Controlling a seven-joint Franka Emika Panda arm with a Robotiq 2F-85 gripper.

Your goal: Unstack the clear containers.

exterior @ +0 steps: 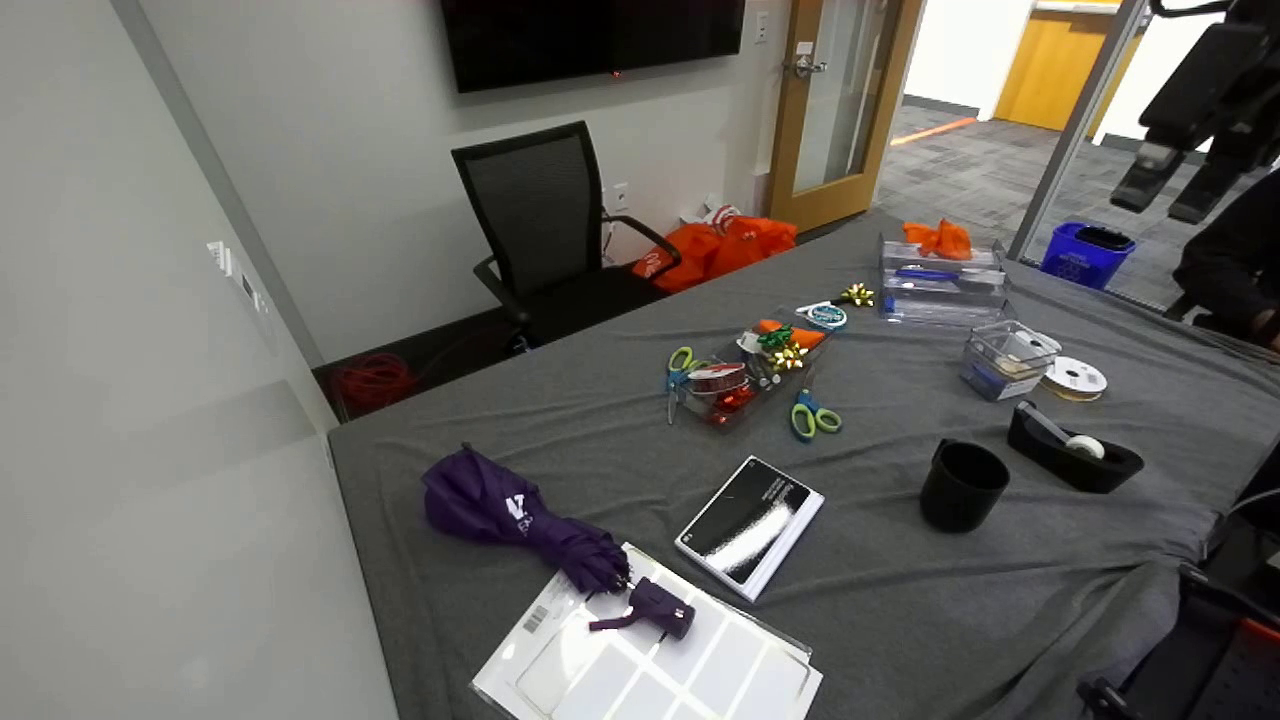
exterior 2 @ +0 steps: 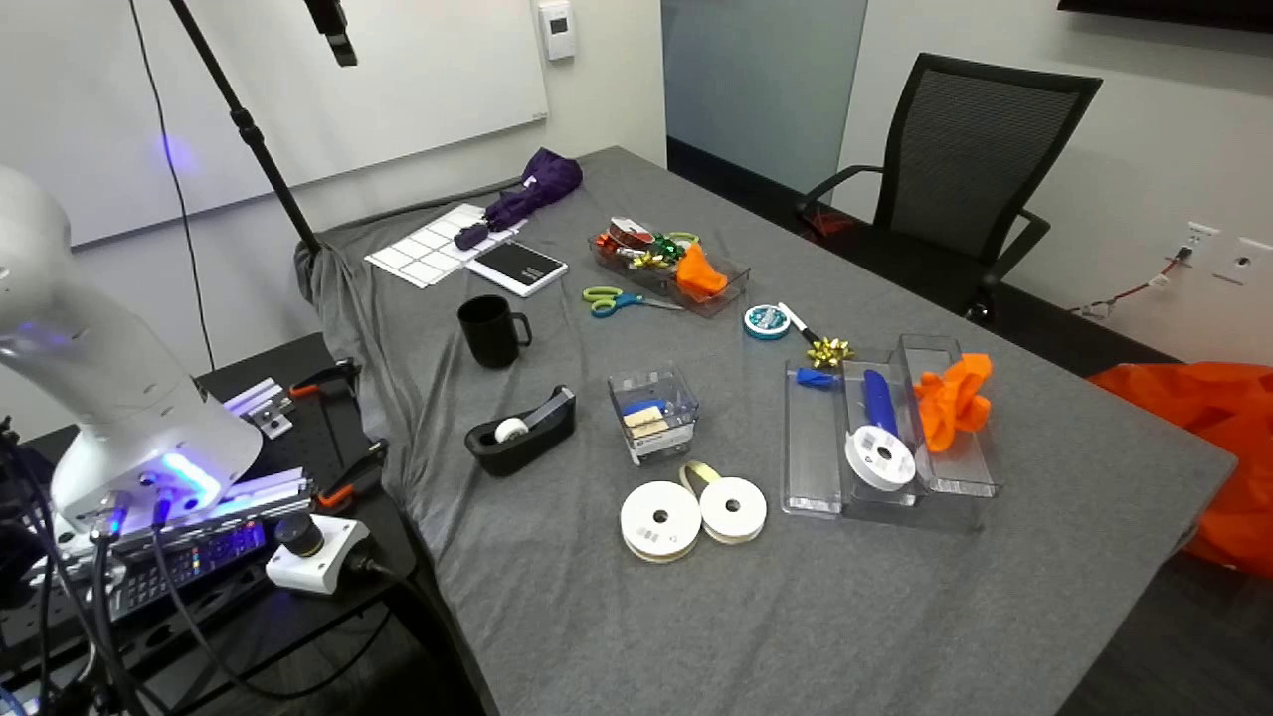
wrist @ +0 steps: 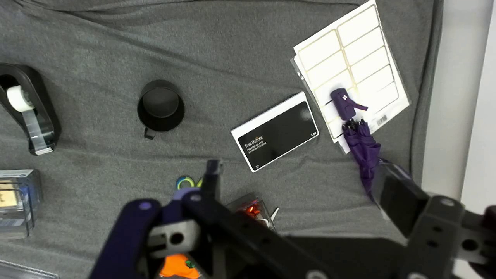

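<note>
The clear containers [exterior: 985,362] stand nested as a small squarish see-through stack on the grey-covered table. In an exterior view the stack [exterior 2: 661,440] shows blue and tan pieces inside; I cannot tell how many tubs there are. In the wrist view the stack [wrist: 15,223] is at the left edge, partly cut off. My gripper [exterior: 1168,190] is high above the table at the top right of an exterior view, away from the stack. In the wrist view the gripper [wrist: 304,182] has its fingers wide apart, with nothing between them.
Near the stack are a tape dispenser [exterior 2: 522,433], white spools [exterior 2: 661,522] and a black cup [exterior 2: 489,333]. A clear organizer [exterior 2: 811,467] holds a blue item and orange cloth. Farther off are a bow-filled tray [exterior 2: 731,288], scissors [exterior 2: 607,301], black-and-white box [exterior 2: 517,267] and purple umbrella [exterior 2: 537,189].
</note>
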